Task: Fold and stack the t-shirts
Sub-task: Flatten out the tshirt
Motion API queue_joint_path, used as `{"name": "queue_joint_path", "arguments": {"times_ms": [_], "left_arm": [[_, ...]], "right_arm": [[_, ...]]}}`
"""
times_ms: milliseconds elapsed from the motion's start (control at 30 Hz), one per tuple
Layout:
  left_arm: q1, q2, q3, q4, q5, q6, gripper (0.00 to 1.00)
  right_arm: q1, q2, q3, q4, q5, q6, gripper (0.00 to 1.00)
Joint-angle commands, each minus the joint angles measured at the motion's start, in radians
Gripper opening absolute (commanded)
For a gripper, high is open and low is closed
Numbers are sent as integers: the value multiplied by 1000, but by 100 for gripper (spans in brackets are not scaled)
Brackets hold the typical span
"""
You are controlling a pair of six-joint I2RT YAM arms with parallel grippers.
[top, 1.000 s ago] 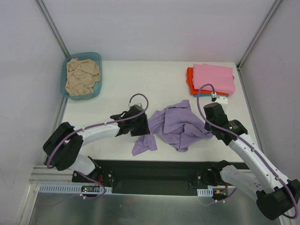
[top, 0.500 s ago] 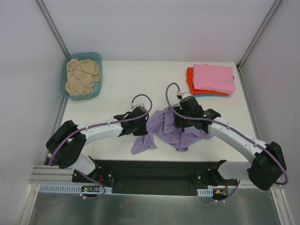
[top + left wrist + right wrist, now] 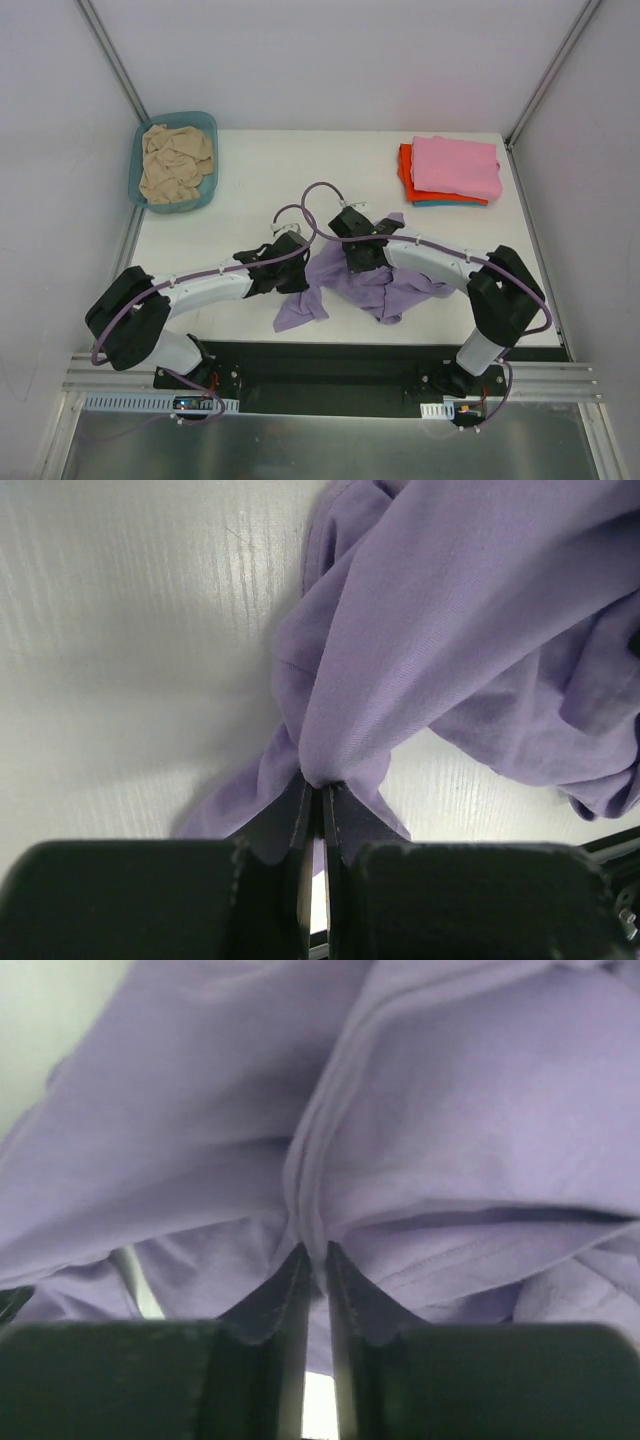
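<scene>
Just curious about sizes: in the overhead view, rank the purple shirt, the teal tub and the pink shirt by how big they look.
1. Purple shirt, spread loosely.
2. Teal tub.
3. Pink shirt, folded; somewhat smaller than the tub.

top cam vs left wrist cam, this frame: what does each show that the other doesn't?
Only top: the right hand down on the purple shirt, the basin holding a beige shirt, and the folded stack at the far right, pink shirt over orange-red shirt. Only left wrist: the left hand close up, shut on a bunched fold of cloth. Both: the purple shirt, crumpled and unfolded, on the white table.
</scene>
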Motion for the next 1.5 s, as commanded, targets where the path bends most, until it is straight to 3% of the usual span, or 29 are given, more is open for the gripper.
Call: {"name": "queue_joint_path", "arguments": {"times_ms": [0, 33, 200, 367, 500, 633, 833, 1100, 1267, 1367, 1400, 1467], "left_arm": [[-2, -42, -5, -28, -66, -5, 0], [1, -48, 0, -38, -75, -3, 0], [41, -152, 27, -106, -163, 33, 0], [119, -356, 135, -210, -299, 104, 0], [124, -512, 240, -229, -446, 230, 0], [124, -660, 384, -232, -558, 345, 0], [124, -828, 532, -232, -589, 458, 0], [124, -928, 595, -232, -405, 494, 0], [124, -840, 522, -235, -448, 481, 0], [124, -740, 445, -269, -569, 379, 0], [127, -708, 423, -275, -585, 365, 0], [142, -601, 364, -289, -544, 308, 1]], "right_arm": [[10, -20, 4, -87, 149, 65, 8], [12, -44, -5, -95, 182, 67, 1], [13, -258, -3, -214, 437, -6, 1], [-36, -405, 127, -375, 710, -70, 1], [-51, -582, 241, -370, 838, -247, 1], [-50, -762, 295, -157, 769, -500, 1], [-48, -907, 470, -135, 600, -591, 1], [-51, -899, 611, -207, 382, -585, 1], [-50, -821, 525, -176, 492, -621, 1], [-62, -691, 461, -170, 711, -638, 1], [-120, -610, 447, -181, 738, -615, 1], [-224, -536, 400, -213, 650, -557, 1]]}}
